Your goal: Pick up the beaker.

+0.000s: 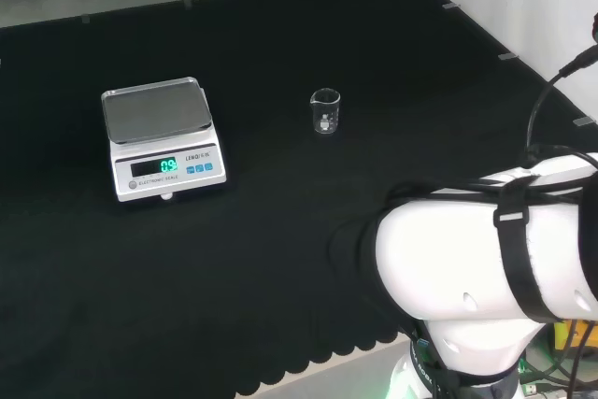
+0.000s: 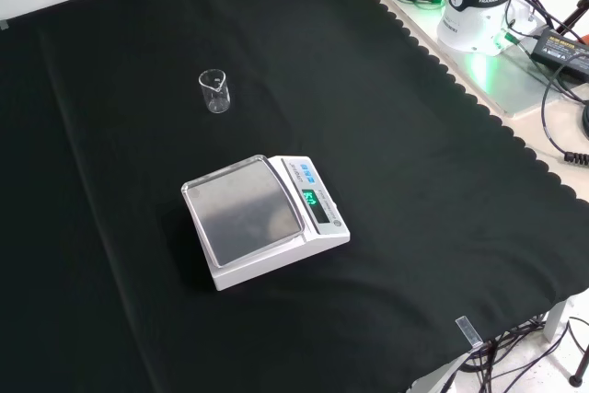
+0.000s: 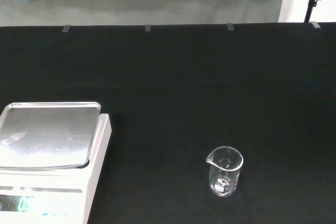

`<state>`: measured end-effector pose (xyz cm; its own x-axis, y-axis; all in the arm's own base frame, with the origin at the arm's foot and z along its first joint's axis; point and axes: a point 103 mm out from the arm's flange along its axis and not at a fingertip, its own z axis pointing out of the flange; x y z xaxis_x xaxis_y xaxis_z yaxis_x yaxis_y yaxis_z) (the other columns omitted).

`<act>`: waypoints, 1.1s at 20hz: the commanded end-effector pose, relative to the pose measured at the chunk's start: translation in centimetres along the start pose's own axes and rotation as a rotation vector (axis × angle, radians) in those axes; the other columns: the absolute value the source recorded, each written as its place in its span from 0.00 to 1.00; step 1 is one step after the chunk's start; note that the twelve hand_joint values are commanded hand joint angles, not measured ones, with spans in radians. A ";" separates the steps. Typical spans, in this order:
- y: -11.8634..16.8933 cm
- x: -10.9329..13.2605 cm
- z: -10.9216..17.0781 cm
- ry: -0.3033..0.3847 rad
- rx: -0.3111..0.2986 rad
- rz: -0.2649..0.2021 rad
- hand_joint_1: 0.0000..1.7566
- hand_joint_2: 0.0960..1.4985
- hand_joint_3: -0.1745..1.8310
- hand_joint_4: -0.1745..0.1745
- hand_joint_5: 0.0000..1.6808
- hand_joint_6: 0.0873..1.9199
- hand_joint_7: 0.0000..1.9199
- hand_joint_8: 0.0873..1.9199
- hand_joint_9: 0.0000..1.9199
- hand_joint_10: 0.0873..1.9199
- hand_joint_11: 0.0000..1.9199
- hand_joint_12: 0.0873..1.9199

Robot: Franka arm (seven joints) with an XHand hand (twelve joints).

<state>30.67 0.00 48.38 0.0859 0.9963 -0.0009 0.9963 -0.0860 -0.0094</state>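
Small clear glass beaker [image 1: 325, 111] stands upright, spout visible.

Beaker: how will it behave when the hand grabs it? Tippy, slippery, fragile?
The beaker looks like clear glass, so probably rigid, smooth and breakable. It appears empty and small beside the scale, so likely light and easily nudged or tipped by an off-centre touch. It stands upright on cloth, which may limit sliding.
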 end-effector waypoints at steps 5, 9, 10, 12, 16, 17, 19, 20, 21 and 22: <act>0.5 0.5 0.1 -0.010 -0.015 -0.018 0.25 0.38 0.19 0.48 0.00 0.00 0.00 0.17 0.00 0.38 0.04 0.82; 0.9 0.6 0.3 -0.005 -0.003 -0.026 0.25 0.40 0.17 0.48 0.00 0.00 0.00 0.18 0.00 0.40 0.04 0.83; 1.4 0.4 0.5 0.000 0.011 -0.030 0.25 0.40 0.17 0.48 0.01 0.00 0.00 0.18 0.00 0.41 0.04 0.83; 2.7 -0.3 1.4 0.022 0.043 -0.031 0.25 0.40 0.16 0.48 0.01 0.00 0.00 0.19 0.00 0.42 0.04 0.83; 5.6 -3.8 4.0 0.077 0.107 -0.032 0.25 0.40 0.15 0.47 0.00 0.00 0.00 0.19 0.00 0.42 0.05 0.82; 6.3 -5.0 4.8 0.085 0.122 -0.032 0.25 0.39 0.15 0.46 0.00 0.00 0.00 0.17 0.00 0.42 0.05 0.82; 7.6 -7.0 6.1 0.097 0.151 -0.034 0.25 0.38 0.14 0.41 0.00 0.00 0.00 0.14 0.00 0.42 0.05 0.82; 8.2 -8.0 6.9 0.106 0.161 -0.037 0.25 0.37 0.13 0.37 0.00 0.00 0.00 0.13 0.00 0.41 0.06 0.82; 8.9 -9.0 7.6 0.112 0.172 -0.039 0.25 0.37 0.13 0.33 0.00 0.00 0.00 0.12 0.00 0.41 0.06 0.82; 9.5 -9.9 8.2 0.121 0.179 -0.042 0.25 0.36 0.12 0.29 0.00 0.00 0.00 0.11 0.00 0.40 0.06 0.82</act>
<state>33.17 -2.09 48.34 0.0634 0.9971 0.0418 0.9979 -0.0627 -0.0180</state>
